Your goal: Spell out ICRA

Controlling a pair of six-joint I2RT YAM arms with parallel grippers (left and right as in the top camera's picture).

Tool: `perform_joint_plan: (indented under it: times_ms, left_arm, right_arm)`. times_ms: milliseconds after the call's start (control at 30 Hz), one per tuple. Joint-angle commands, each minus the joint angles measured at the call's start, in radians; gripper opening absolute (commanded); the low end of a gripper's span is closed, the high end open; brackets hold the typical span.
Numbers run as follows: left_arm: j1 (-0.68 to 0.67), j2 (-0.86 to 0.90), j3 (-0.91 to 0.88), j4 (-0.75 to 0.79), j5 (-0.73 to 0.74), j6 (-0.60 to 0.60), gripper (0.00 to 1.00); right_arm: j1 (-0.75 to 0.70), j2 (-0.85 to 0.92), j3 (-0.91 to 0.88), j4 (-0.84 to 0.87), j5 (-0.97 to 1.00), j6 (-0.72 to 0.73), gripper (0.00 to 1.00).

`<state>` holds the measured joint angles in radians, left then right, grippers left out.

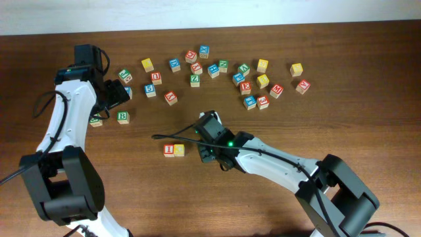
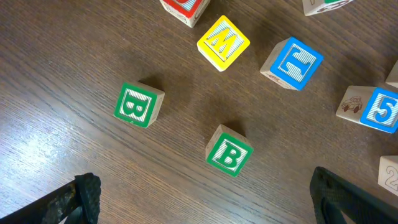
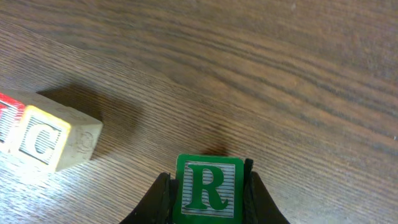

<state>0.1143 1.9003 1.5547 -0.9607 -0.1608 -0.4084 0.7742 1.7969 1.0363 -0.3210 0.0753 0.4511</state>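
1. Right gripper [image 3: 208, 202]: the jaws are closed narrowly onto the green R block [image 3: 208, 183], one finger on each side face. The R faces the right wrist camera and reads upright. I cannot tell whether the block rests on the counter [image 1: 171, 204] or hangs just above it.

2. Position of the R block: near the yellow-edged C block [image 3: 46, 140], with a strip of bare counter between them, so the two do not touch. In the overhead view my right gripper [image 1: 209, 153] covers the R block.

3. Row so far: the C block [image 1: 179, 150] sits against the red I block [image 1: 169, 150] near the middle of the counter. In the right wrist view only part of the I block's face shows at the frame border.

4. Left gripper [image 2: 205, 199]: the jaws are spread wide and grip nothing. It hangs over two green B blocks [image 2: 138, 104] [image 2: 229, 151], which lie apart from each other. A yellow block [image 2: 222, 42] and a blue block [image 2: 292, 62] lie beyond them.

5. Overhead, my left gripper [image 1: 118, 93] is at the left end of the scattered blocks [image 1: 245, 85], which spread across the far part of the counter.
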Motion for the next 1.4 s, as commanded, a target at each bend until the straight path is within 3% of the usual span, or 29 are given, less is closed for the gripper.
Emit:
perform_joint_plan:
  times_ms: [0,100,200,300,433,533,567,667,733,933,1100,1167,1200,1300,1367]
  left_arm:
    - [0.002,0.002,-0.006,-0.002,0.003,0.002,0.99]
    - [0.002,0.002,-0.006,-0.002,0.003,0.002,0.99]
    - [0.002,0.002,-0.006,-0.002,0.003,0.002,0.99]
    - [0.002,0.002,-0.006,-0.002,0.003,0.002,0.99]
    - [0.002,0.002,-0.006,-0.002,0.003,0.002,0.99]
    - [0.002,0.002,-0.006,-0.002,0.003,0.002,0.99]
    - [0.002,0.002,-0.006,-0.002,0.003,0.002,0.99]
    - [0.002,0.002,-0.006,-0.002,0.003,0.002,0.99]
    - [0.002,0.002,-0.006,-0.002,0.003,0.002,0.99]
    - [0.002,0.002,-0.006,-0.002,0.003,0.002,0.99]
    - [0.002,0.002,-0.006,-0.002,0.003,0.002,0.99]
    - [0.002,0.002,-0.006,-0.002,0.003,0.002,0.99]
    - [0.002,0.002,-0.006,-0.001,0.003,0.002,0.99]
    - [0.002,0.002,-0.006,-0.002,0.003,0.002,0.99]
    - [0.002,0.002,-0.006,-0.002,0.003,0.002,0.99]
  right_arm:
    - [0.006,-0.004,-0.013,0.004,0.015,0.037,0.26]
    - [0.006,-0.004,-0.013,0.005,0.015,0.037,0.37]
    - [0.006,-0.004,-0.013,0.005,0.016,0.037,0.58]
    - [0.004,-0.004,-0.013,0.011,0.039,0.037,0.67]
    - [0.003,-0.004,-0.013,0.05,0.208,0.037,0.77]
    - [-0.007,-0.004,-0.012,0.119,0.225,0.036,0.96]
    - [-0.018,-0.004,-0.012,0.153,0.225,0.023,0.99]
    - [-0.074,-0.007,0.014,0.206,0.215,-0.009,0.99]
    - [-0.137,-0.016,0.068,0.161,0.102,-0.008,0.99]
    - [-0.321,-0.02,0.202,-0.111,-0.215,-0.008,0.98]
    - [-0.45,-0.019,0.202,-0.31,-0.222,-0.009,0.99]
    - [-0.492,-0.019,0.202,-0.352,-0.222,-0.009,0.83]
    - [-0.527,-0.019,0.202,-0.379,-0.222,-0.009,0.66]
    - [-0.575,-0.019,0.202,-0.41,-0.222,-0.01,0.34]
    - [-0.594,-0.019,0.202,-0.428,-0.222,-0.009,0.08]
